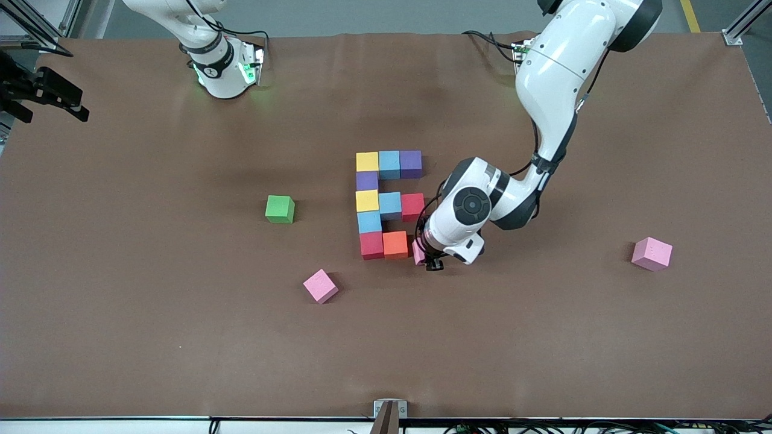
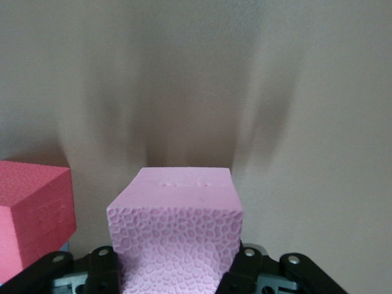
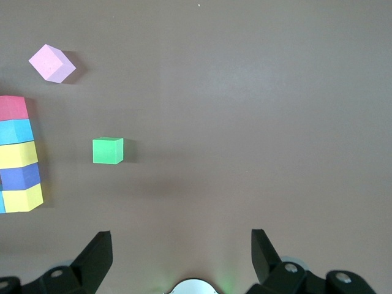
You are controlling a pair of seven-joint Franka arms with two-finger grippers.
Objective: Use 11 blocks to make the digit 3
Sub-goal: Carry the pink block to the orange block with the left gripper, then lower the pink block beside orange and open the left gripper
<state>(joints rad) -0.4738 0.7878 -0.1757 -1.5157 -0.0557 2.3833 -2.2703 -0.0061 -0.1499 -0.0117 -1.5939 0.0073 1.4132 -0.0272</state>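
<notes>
Pinching a small matte pink cube [image 2: 176, 236] between its fingers, the left gripper [image 1: 427, 258] is sitting just beside the orange cube [image 1: 395, 244] at the near end of the multicoloured block figure [image 1: 386, 202] on the brown table [image 1: 151, 337]. Spread wide and waiting, the right gripper [image 3: 182, 252] is hanging high up near a corner of the table, away from the loose green cube [image 3: 108, 150]. Two other pink cubes [image 1: 320, 286] [image 1: 651, 254] are lying apart from the figure.

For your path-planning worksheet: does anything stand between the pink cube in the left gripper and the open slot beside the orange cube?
Nothing visible does. The left gripper holds the pink cube right beside the orange cube, with no object between them.
</notes>
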